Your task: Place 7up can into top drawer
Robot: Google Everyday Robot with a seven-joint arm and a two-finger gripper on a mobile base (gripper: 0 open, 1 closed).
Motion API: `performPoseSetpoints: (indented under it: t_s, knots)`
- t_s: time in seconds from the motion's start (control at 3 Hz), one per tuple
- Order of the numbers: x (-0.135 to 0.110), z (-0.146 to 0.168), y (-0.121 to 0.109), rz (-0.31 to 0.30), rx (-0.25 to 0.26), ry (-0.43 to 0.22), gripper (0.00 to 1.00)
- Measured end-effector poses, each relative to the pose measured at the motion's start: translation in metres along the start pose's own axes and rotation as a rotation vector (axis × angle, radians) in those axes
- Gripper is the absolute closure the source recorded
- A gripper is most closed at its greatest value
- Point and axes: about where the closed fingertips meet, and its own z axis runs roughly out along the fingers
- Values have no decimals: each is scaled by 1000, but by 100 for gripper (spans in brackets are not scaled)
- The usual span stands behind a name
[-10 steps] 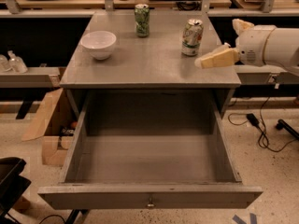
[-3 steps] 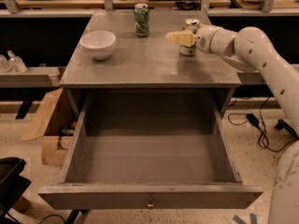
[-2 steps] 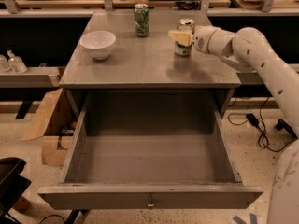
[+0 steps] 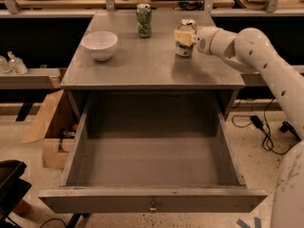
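Note:
The 7up can, pale with green print and a silver top, stands upright on the grey table top at the back right. My gripper has reached in from the right and is at the can, its cream tip covering the can's middle. The top drawer is pulled wide open below the table top, and its grey inside is empty. The small metal pull sits at the centre of its front panel.
A darker green patterned can stands at the back centre of the table top. A white bowl sits at the left. A cardboard box lies on the floor to the left, and cables to the right.
My gripper has moved left from the table's right side to the 7up can and now sits against it. The can has shifted slightly left; the bowl and drawer have not moved.

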Motion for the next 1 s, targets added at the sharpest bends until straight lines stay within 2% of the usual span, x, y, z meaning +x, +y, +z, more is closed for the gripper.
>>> performPoseSetpoints:
  t_s: [0.33,0.67,1.0]
  knots:
    - [-23,-13,13,-37,-17,-7,100]
    - [-58,-63,50,-68,-28,-38,100]
    - [-52,-108,96,-57,-47,-30,100]
